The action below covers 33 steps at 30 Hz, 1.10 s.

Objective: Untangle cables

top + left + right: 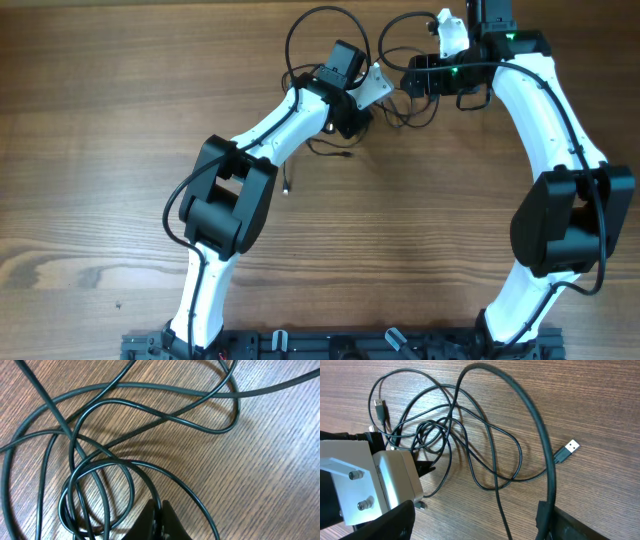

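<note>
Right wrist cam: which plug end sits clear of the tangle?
The silver USB plug at the right, alone on the table beyond the thick arm cable. The other USB plug lies top left, beside the cable loops.

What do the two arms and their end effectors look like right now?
Both the left arm and right arm have white tubular links, bulky black joint housings and thick black cables running alongside. A green indicator light glows near the right wrist. The end effector fingers are black.
</note>
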Each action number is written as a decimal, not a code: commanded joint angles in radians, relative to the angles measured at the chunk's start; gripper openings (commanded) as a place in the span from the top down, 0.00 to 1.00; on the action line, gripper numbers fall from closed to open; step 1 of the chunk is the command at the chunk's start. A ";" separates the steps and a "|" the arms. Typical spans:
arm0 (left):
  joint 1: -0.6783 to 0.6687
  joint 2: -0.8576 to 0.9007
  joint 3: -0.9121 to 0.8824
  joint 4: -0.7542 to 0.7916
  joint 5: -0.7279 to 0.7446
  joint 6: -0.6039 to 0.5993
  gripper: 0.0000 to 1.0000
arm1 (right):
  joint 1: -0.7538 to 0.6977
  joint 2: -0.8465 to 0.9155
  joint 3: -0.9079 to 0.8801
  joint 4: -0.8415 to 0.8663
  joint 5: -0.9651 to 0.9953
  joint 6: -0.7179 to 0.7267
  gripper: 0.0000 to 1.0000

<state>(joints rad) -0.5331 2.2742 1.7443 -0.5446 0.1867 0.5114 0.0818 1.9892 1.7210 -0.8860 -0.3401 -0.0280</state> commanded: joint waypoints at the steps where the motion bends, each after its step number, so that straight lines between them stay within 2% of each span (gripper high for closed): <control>1: -0.003 0.002 0.008 0.005 -0.063 -0.003 0.96 | -0.001 -0.024 -0.005 -0.003 -0.021 0.004 0.20; 6: -0.002 0.002 0.008 0.017 -0.198 -0.069 0.96 | -0.003 -0.024 -0.005 -0.001 -0.020 0.005 0.20; 15: 0.001 -0.063 0.008 0.012 -0.200 -0.138 0.96 | -0.025 -0.024 -0.005 -0.001 0.070 0.059 0.19; 16: 0.001 -0.081 0.008 0.012 -0.200 -0.138 0.96 | -0.030 -0.024 -0.005 -0.002 0.070 0.059 0.04; 17: 0.001 -0.106 0.008 0.012 -0.200 -0.138 0.96 | -0.034 -0.024 -0.005 -0.001 0.070 0.066 0.00; 29: 0.000 -0.301 0.008 -0.010 -0.197 -0.154 0.96 | -0.051 -0.024 -0.005 -0.012 0.063 0.080 0.00; 33: 0.000 -0.369 0.008 -0.021 -0.196 -0.154 0.96 | -0.051 -0.024 -0.005 -0.042 -0.117 -0.037 0.00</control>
<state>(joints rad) -0.5365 1.9835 1.7439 -0.5621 -0.0032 0.3756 0.0280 1.9892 1.7210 -0.9184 -0.3305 0.0124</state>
